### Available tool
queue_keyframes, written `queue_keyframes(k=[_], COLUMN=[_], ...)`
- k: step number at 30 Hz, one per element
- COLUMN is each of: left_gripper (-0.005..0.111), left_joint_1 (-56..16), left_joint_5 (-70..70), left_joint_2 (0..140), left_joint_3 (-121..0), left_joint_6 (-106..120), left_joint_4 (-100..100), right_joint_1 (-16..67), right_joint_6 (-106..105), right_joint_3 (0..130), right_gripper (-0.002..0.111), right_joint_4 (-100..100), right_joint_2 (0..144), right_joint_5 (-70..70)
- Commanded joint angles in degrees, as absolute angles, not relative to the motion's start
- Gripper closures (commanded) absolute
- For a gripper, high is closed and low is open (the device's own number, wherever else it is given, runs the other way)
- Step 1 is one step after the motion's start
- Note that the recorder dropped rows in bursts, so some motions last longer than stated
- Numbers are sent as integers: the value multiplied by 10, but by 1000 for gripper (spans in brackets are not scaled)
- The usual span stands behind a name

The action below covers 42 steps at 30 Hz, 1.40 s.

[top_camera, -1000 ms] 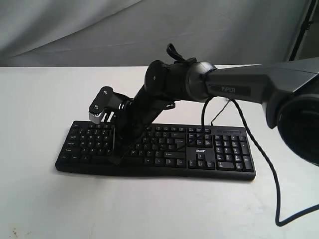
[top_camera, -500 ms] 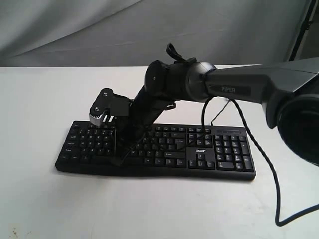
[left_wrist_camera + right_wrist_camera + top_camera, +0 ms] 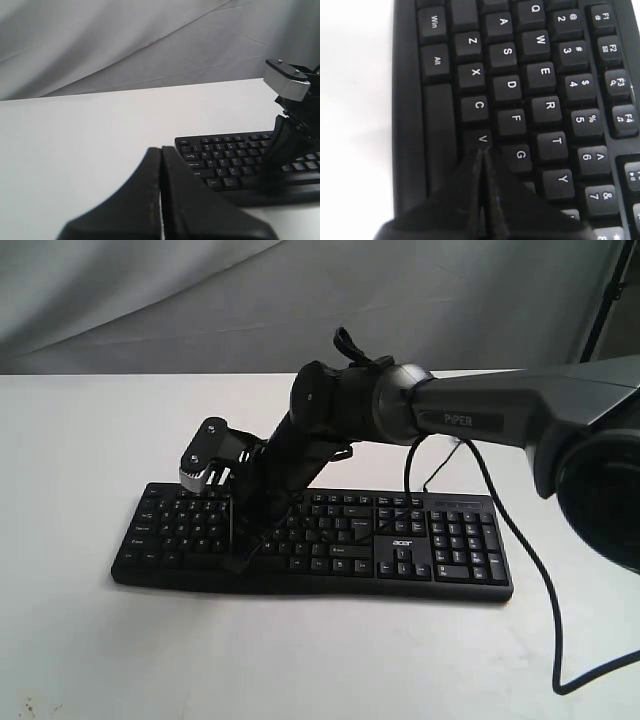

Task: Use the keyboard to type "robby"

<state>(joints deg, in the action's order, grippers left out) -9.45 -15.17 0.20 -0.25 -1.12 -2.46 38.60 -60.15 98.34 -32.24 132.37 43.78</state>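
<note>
Judging the keystroke: my right claw [image 3: 481, 153], tips together, points beside the V key [image 3: 482, 139] of the keyboard [image 3: 440, 540] on the table [image 3: 80, 440]; I should descend squarely onto one key only. My left claw [image 3: 160, 150], tips together, idles aside.

We are seeing a white table [image 3: 80, 440] spreading under and around the right gripper [image 3: 236, 558], a creased grey cloth backdrop [image 3: 200, 300] hanging well behind it, and a dark pole [image 3: 607, 300] leaning well apart from it.

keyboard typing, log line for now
right gripper: shut, tip beside v key | left gripper: shut, off keyboard | contact: unclear
</note>
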Motion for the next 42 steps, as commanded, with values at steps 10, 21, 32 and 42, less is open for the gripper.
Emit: queue_keyframes(k=[10,21,32,42], left_gripper=[107,107,107,107], left_joint_1=[-98,-98,-98,-98], left_joint_5=[-149,-149,-149,-149], left_joint_2=[0,0,0,0], left_joint_3=[0,0,0,0], left_joint_6=[-13,-13,-13,-13], left_joint_4=[-27,-27,-27,-27], right_joint_1=[387,387,387,387], right_joint_6=[-601,-603,-603,-603], right_joint_3=[971,971,975,975], right_gripper=[108,108,108,108], right_joint_4=[-317,-317,-318,-321], right_joint_2=[1324,1324,1294,1315], right_joint_5=[426,425,421,416])
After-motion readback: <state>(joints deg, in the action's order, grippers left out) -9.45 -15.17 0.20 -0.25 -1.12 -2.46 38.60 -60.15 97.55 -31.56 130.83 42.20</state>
